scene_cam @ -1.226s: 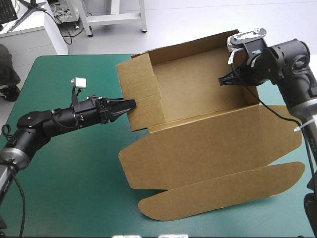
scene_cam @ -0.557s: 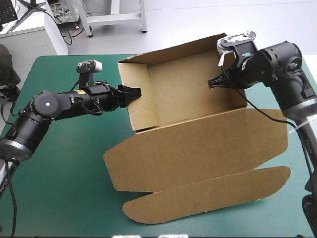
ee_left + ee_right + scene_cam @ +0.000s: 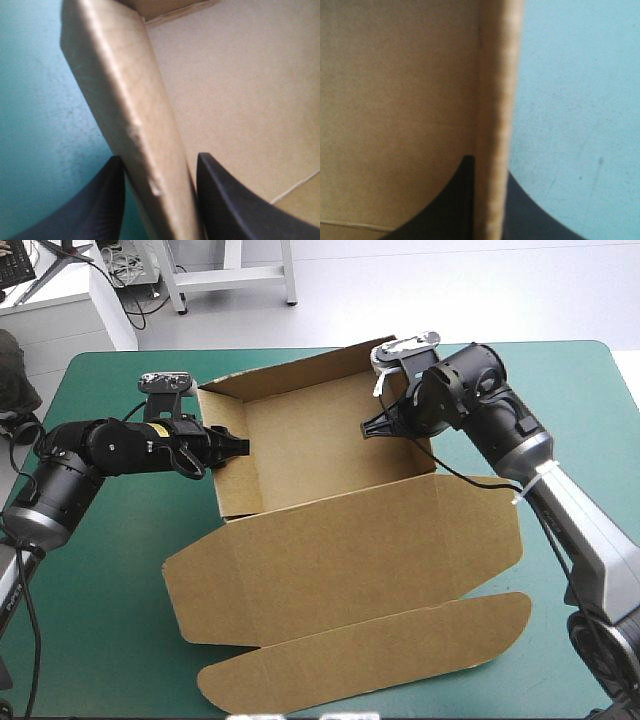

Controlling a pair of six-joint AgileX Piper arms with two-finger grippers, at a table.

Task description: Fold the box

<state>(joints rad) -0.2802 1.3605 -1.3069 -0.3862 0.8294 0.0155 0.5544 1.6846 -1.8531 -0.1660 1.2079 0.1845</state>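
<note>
Box: we saw an open tray, its lid lying flat.
Left gripper: part open around the left wall.
Right gripper: pinched the right wall.

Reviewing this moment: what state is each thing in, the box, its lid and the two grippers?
box: open tray, walls raised.
lid: folded out flat, not raised.
left gripper: part open at the box, the left side wall between its fingers.
right gripper: shut on the box, the right side wall between its fingers.
</note>
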